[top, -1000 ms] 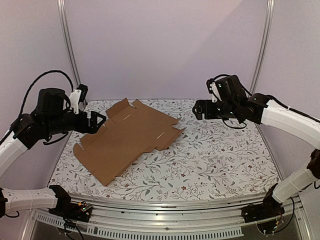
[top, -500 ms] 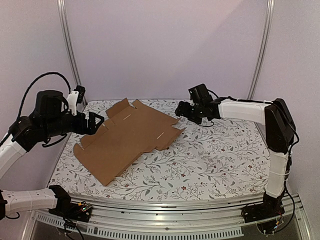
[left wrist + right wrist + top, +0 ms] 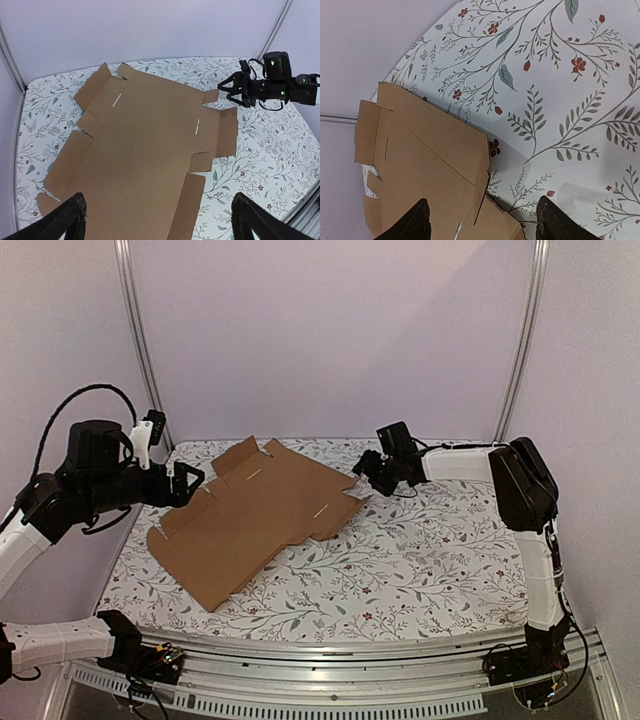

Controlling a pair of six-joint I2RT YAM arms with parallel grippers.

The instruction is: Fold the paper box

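Brown paper box (image 3: 262,515) unfolded on tbl (image 3: 450,560); L hand (image 3: 187,483) wide, R hand (image 3: 362,470) open.

Your left arm (image 3: 70,495) bends in at 9 o'clock, left hand (image 3: 192,479) spread wide, pointing toward 3. Your right arm (image 3: 455,460) stretches to 1 o'clock, right hand (image 3: 366,468) parted, facing 9.

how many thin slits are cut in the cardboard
2 in the paper box: the far slit by its far-left flaps, the other slit by its right-side flap. None looks hidden.
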